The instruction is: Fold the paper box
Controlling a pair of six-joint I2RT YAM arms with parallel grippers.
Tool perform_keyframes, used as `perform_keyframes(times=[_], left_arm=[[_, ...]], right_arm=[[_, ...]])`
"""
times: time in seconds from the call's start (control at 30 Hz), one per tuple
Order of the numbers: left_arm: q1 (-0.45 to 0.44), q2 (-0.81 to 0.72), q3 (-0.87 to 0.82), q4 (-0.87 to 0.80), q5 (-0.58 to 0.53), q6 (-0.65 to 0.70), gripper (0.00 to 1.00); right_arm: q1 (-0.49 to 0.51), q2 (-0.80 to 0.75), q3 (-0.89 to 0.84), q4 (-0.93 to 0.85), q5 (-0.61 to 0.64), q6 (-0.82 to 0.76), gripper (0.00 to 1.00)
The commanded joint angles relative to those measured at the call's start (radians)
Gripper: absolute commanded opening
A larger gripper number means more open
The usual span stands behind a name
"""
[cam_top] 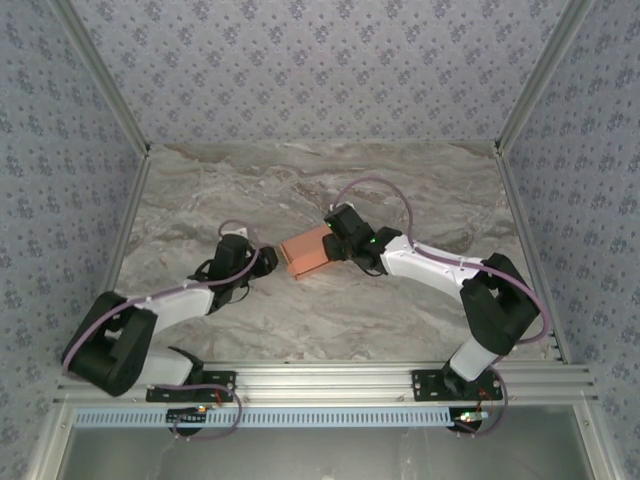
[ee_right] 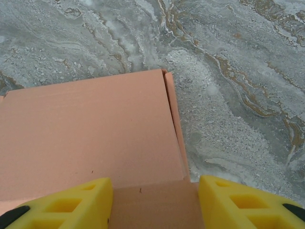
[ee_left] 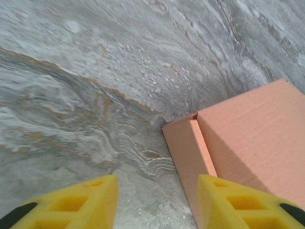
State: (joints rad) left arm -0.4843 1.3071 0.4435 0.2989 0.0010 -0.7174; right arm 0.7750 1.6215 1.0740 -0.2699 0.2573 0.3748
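A salmon-orange paper box (cam_top: 308,252), only partly folded and not fully closed, sits near the centre of a grey marbled surface (cam_top: 430,190), between two robot arms that reach in from the lower corners of the overhead frame. The left gripper (cam_top: 266,263) points at the box's left end from just beside it. In its own wrist view the yellow jaws stand open with mostly bare surface between them. The box fills the right side of that frame, its short end face turned toward the camera and a thin seam running where two panels meet. The right-hand yellow finger (ee_left: 238,202) overlaps the box's lower corner there; whether it touches the card cannot be told. The right gripper (cam_top: 338,243) is at the box's opposite end, to its upper right in the overhead frame. Its wrist view looks down on the box's broad top panel, which spreads across the left and centre of the frame, with a narrow flap along its right edge. Those jaws stand apart with a strip of card spanning the gap at the bottom of the frame. The left finger (ee_right: 71,205) lies over the top panel, and whether the jaws are clamped on the card cannot be told. Blue-grey patterned walls (cam_top: 300,60) enclose the surface on three sides, and a metal rail (cam_top: 330,378) carries both arm bases along the bottom.
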Motion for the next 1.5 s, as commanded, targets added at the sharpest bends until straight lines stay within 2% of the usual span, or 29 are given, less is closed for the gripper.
perform_keyframes(times=[0.0, 0.13, 0.3, 0.47, 0.73, 1.0, 1.27, 1.37, 1.47], left_arm=[[0.0, -0.109, -0.005, -0.06, -0.082, 0.055, 0.49], [-0.035, -0.129, 0.057, -0.096, -0.056, 0.157, 0.56], [-0.098, 0.012, 0.177, -0.165, -0.062, 0.265, 0.6], [-0.124, 0.144, 0.246, -0.192, -0.107, 0.299, 0.63], [-0.13, 0.251, 0.264, -0.19, -0.109, 0.315, 0.65], [-0.136, 0.219, 0.239, -0.164, -0.111, 0.297, 0.66], [-0.132, 0.134, 0.251, -0.148, -0.138, 0.298, 0.71], [-0.117, 0.142, 0.269, -0.141, -0.096, 0.31, 0.73], [-0.091, 0.18, 0.306, -0.144, -0.003, 0.323, 0.74]], right_arm=[[0.002, 0.015, -0.031, -0.026, 0.026, -0.017, 0.52], [0.003, 0.036, -0.057, -0.017, 0.025, -0.038, 0.52], [0.01, 0.061, -0.069, 0.008, 0.033, -0.062, 0.53], [0.011, 0.076, -0.064, 0.021, 0.04, -0.089, 0.53], [0.007, 0.098, -0.067, 0.031, 0.043, -0.106, 0.54], [0.007, 0.104, -0.062, 0.022, 0.046, -0.12, 0.54], [0.021, 0.001, -0.009, -0.02, 0.049, -0.151, 0.55], [0.026, -0.053, -0.031, -0.018, 0.018, -0.142, 0.55], [0.03, -0.11, -0.091, -0.014, -0.016, -0.122, 0.56]])
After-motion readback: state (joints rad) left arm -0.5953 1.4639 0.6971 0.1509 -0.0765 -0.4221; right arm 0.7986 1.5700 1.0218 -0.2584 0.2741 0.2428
